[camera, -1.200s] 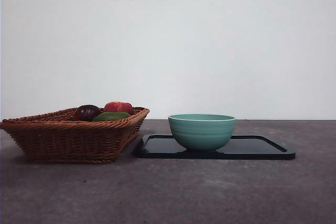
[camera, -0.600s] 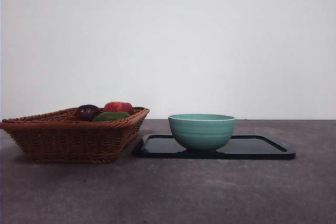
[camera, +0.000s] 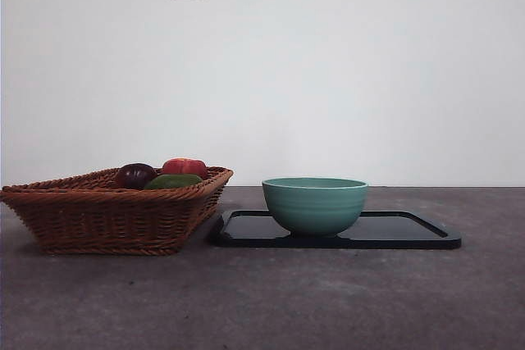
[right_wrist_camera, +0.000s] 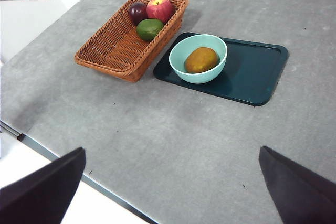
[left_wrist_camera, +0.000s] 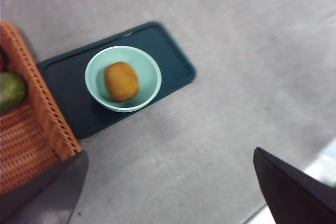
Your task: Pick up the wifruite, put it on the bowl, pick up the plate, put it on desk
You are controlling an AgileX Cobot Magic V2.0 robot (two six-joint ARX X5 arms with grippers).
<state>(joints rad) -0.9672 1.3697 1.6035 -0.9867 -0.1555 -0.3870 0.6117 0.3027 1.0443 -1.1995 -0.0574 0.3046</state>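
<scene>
The orange-brown wifruite (left_wrist_camera: 121, 81) (right_wrist_camera: 201, 60) lies inside the mint-teal bowl (camera: 315, 205) (left_wrist_camera: 147, 74) (right_wrist_camera: 212, 75); the bowl's wall hides it in the front view. The bowl stands on the plate (camera: 410, 231) (left_wrist_camera: 168, 56) (right_wrist_camera: 252, 72), a dark rectangular tray resting flat on the grey desk (camera: 328, 301). My left gripper (left_wrist_camera: 168, 203) hangs high over the desk, open and holding nothing. My right gripper (right_wrist_camera: 170, 192) is also high above the desk's near side, open and empty. Neither arm shows in the front view.
A wicker basket (camera: 107, 219) (right_wrist_camera: 113, 51) stands against the plate's left side and holds a dark purple fruit (camera: 135, 175), a red apple (camera: 184, 167) and a green fruit (camera: 174, 180). The desk's edge (right_wrist_camera: 63, 158) runs below the right gripper.
</scene>
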